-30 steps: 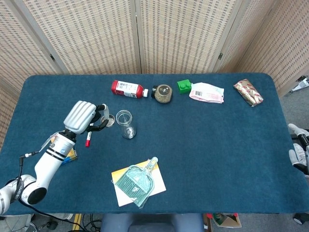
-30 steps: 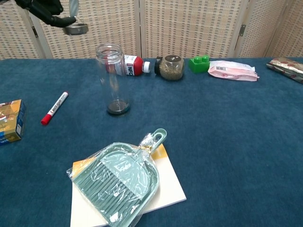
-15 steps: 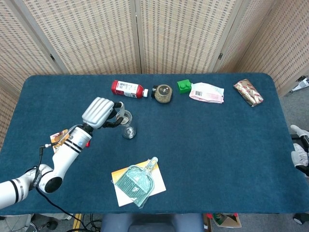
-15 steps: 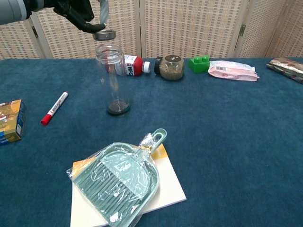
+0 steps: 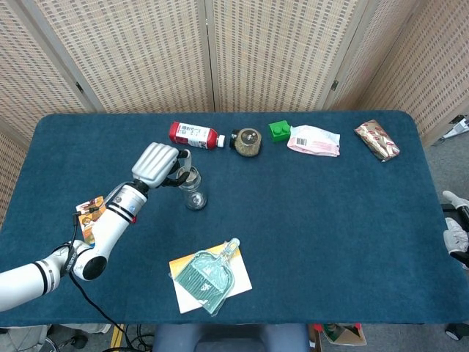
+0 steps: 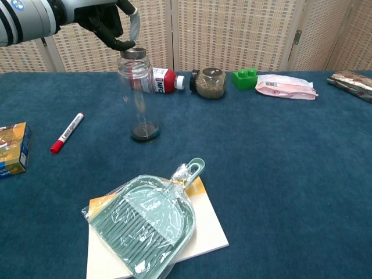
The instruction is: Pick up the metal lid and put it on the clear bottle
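From the head view, your left hand (image 5: 156,163) sits over the mouth of the clear bottle (image 5: 190,188), which stands upright on the blue tabletop (image 5: 330,213); your right hand (image 5: 456,236) barely shows at the edge, and you cannot tell its state.

From the chest view, your left hand (image 6: 110,23) pinches the metal lid (image 6: 133,53), which rests on the clear bottle (image 6: 138,96). A red marker (image 6: 66,132) lies nearby.

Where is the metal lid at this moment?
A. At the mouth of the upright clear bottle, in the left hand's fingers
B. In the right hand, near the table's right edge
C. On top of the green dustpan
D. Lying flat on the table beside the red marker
A: in the chest view the left hand holds the metal lid right at the top of the clear bottle.
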Controlling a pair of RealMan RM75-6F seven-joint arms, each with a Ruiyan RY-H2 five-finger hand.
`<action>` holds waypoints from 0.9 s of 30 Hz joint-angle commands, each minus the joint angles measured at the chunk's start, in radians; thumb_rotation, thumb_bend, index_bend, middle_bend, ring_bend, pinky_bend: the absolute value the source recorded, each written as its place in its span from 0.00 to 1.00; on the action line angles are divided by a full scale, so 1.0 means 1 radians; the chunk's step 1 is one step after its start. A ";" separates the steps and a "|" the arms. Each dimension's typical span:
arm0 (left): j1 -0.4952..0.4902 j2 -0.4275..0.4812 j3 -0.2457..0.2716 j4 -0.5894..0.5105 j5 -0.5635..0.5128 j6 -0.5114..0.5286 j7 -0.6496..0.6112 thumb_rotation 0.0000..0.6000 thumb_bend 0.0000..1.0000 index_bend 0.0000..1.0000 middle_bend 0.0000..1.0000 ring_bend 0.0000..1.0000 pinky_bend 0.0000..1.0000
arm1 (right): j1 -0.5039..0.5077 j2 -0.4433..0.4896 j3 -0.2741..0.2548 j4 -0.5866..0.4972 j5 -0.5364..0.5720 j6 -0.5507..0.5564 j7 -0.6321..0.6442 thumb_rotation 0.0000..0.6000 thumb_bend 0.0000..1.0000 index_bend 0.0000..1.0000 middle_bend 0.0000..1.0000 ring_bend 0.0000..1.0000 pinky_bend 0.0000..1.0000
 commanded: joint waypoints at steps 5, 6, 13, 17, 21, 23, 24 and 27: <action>-0.002 0.000 0.012 0.006 -0.002 0.009 0.013 1.00 0.48 0.61 1.00 1.00 1.00 | -0.001 0.000 -0.002 -0.002 -0.003 0.002 -0.002 1.00 0.44 0.17 0.26 0.18 0.32; -0.001 0.000 0.015 0.007 -0.002 0.011 0.014 1.00 0.48 0.61 1.00 1.00 1.00 | -0.002 0.000 -0.003 -0.002 -0.003 0.002 -0.002 1.00 0.44 0.17 0.26 0.18 0.32; 0.003 0.005 0.026 0.010 0.001 0.020 0.020 1.00 0.48 0.61 1.00 1.00 1.00 | -0.006 0.001 -0.004 -0.003 -0.002 0.006 -0.002 1.00 0.44 0.17 0.26 0.18 0.32; 0.004 0.009 0.032 0.010 0.000 0.021 0.024 1.00 0.47 0.59 1.00 1.00 1.00 | -0.008 0.000 -0.004 -0.003 -0.002 0.009 -0.001 1.00 0.44 0.17 0.26 0.18 0.32; 0.004 0.009 0.036 0.011 -0.001 0.021 0.026 1.00 0.47 0.58 1.00 1.00 1.00 | -0.010 -0.001 -0.006 -0.002 -0.003 0.011 -0.001 1.00 0.44 0.17 0.26 0.18 0.32; 0.004 0.010 0.037 0.011 -0.002 0.021 0.026 1.00 0.47 0.57 1.00 1.00 1.00 | -0.011 0.000 -0.005 -0.002 -0.002 0.013 0.000 1.00 0.44 0.17 0.26 0.18 0.32; 0.004 0.011 0.038 0.009 -0.003 0.021 0.027 1.00 0.47 0.56 1.00 1.00 1.00 | -0.011 0.000 -0.005 -0.002 -0.002 0.014 0.001 1.00 0.44 0.17 0.26 0.18 0.32; 0.004 0.010 0.040 0.010 -0.001 0.026 0.032 1.00 0.47 0.54 1.00 1.00 1.00 | -0.012 0.000 -0.005 -0.001 -0.002 0.014 0.001 1.00 0.44 0.17 0.26 0.18 0.32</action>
